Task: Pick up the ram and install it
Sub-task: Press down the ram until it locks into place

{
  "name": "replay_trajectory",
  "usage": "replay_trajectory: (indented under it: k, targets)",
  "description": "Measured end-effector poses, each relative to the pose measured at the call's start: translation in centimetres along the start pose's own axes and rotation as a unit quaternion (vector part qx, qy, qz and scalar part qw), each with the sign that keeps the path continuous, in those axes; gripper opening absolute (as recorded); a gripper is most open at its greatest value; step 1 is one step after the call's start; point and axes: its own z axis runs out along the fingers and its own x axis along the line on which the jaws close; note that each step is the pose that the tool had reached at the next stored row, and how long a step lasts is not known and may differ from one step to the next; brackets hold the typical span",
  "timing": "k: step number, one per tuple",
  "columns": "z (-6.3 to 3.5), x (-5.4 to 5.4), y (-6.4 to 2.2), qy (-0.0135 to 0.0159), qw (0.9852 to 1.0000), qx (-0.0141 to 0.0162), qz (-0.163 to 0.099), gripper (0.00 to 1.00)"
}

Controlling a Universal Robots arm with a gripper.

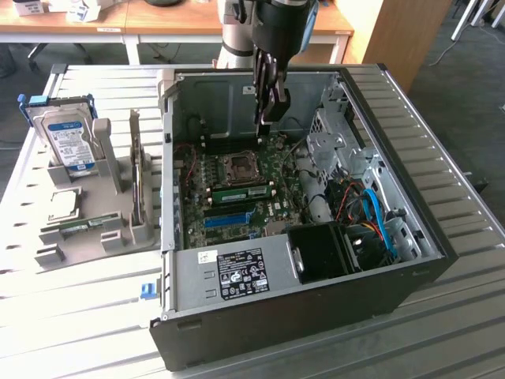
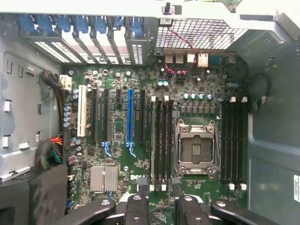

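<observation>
The ram (image 1: pixel 241 192) stands slotted in the motherboard (image 1: pixel 278 207) — beneath the wide-spread gripper (image 1: pixel 272 118).

Arm (image 1: pixel 272 20): cut off above by the exterior view's edge | fingers (image 2: pixel 136 209): cropped at the wrist view's edge | label (image 1: pixel 241 274) on case (image 1: pixel 300 324): print too small to read | hard drive (image 1: pixel 69 142) sticker: text unreadable | bench (image 1: pixel 450 332): runs out of frame on three sides

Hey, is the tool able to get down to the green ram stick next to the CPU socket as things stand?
Probably yes. The tool hangs open inside the open-sided computer case, above the motherboard, and nothing lies over the ram beside the CPU socket.
</observation>
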Motion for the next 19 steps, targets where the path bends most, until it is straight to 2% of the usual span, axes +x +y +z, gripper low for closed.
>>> replay_trajectory:
  k: [8,10,11,12,19]
  targets:
    - [0.0,0.0,0.0,0.0,1.0,0.0,0.0,0.29]
    - [0.0,0.0,0.0,0.0,1.0,0.0,0.0,0.17]
    - [0.0,0.0,0.0,0.0,1.0,0.0,0.0,0.17]
    - [0.0,0.0,0.0,0.0,1.0,0.0,0.0,0.11]
    - [-0.01,0.0,-0.05,0.0001,1.0,0.0,0.0,0.11]
